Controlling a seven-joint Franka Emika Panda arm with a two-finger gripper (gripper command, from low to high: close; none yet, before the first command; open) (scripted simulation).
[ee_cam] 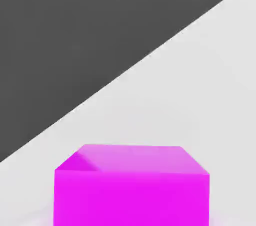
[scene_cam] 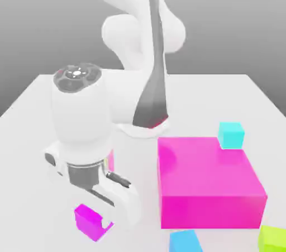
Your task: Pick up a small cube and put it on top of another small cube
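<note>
Claw (scene_cam: 106,212) clenched on the small magenta cube (scene_cam: 89,221), low over the white worktop (scene_cam: 33,133) at the near left of the exterior view, cube seated square between the fingers and filling the foreground of the hand view (ee_cam: 131,190). Next, probably a lift and a carry rightward: closest candidate base the blue cube (scene_cam: 185,241) at the near edge, just beside the big magenta block (scene_cam: 209,186); cyan cube (scene_cam: 231,134) farther off behind that block.

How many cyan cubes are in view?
1: one cyan cube sits behind the large magenta block; a blue cube lies in front of it at the frame's bottom edge. The arm may hide more.
</note>
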